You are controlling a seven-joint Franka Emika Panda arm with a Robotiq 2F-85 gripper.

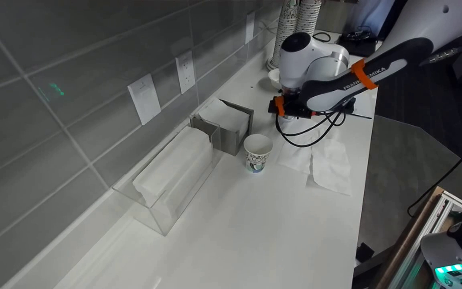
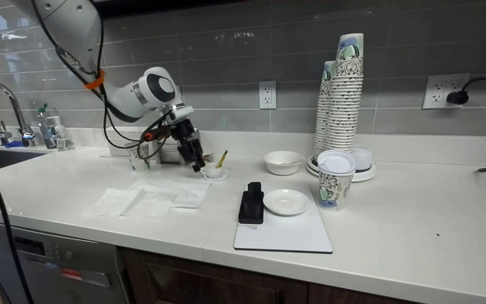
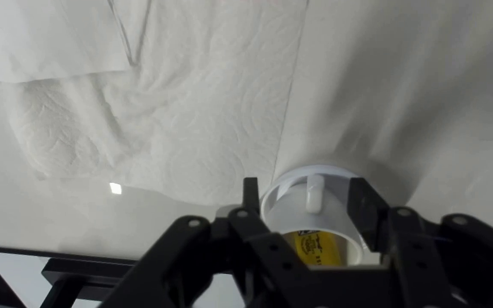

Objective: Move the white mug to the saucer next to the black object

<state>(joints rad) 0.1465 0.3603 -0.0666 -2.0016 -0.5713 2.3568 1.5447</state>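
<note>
while the gripper [image 3: 304, 192] flanks the handle [image 3: 314, 194], fingers apart, seemingly to pinch it, the mug [image 3: 308, 220] sits on a dish [image 2: 225, 174]. in an exterior view, the saucer [image 2: 286, 203] lies at its four o'clock, marked by the black object [image 2: 251, 207] beside.

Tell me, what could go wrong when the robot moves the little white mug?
The yellow packet poking out of the white mug might fall out if it tips. In the wrist view, the open claw frames the handle, so a crooked pinch could knock the mug off the dish underneath. The black object sits right beside the target saucer, so the mug might bump it.
</note>
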